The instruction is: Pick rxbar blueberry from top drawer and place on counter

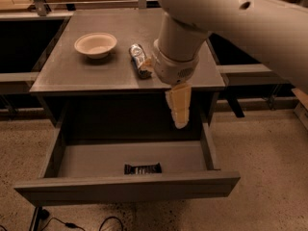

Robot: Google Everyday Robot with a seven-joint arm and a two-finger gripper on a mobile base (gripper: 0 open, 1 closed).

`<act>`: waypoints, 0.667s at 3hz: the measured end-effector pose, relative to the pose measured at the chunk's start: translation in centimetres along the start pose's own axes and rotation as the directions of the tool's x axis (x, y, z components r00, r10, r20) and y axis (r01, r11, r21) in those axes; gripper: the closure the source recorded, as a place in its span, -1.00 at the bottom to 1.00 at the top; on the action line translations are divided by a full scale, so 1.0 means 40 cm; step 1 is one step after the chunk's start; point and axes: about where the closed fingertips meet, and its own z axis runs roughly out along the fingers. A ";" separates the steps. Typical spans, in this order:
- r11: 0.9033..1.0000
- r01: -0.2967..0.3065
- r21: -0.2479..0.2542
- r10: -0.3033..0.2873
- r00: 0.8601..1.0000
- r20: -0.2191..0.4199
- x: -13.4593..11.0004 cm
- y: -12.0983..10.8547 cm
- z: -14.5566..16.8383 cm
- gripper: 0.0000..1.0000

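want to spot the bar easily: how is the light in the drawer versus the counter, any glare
Camera view: warm, dim light; the counter is evenly lit, glare on the can; the rear of the top drawer lies in shadow, the gripper hanging above it; the rxbar blueberry reads dark on its grey floor.

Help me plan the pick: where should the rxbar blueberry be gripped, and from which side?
Grip the rxbar blueberry across its narrow width at mid-length, from straight above: it lies flat near the top drawer front panel. The gripper hangs above the drawer's rear.
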 end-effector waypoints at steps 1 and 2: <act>0.960 0.264 -0.093 -0.268 0.963 -0.038 -0.063 -0.017 0.136 -1.00; 0.864 0.497 -0.077 -0.499 0.867 -0.005 -0.136 -0.008 0.210 -1.00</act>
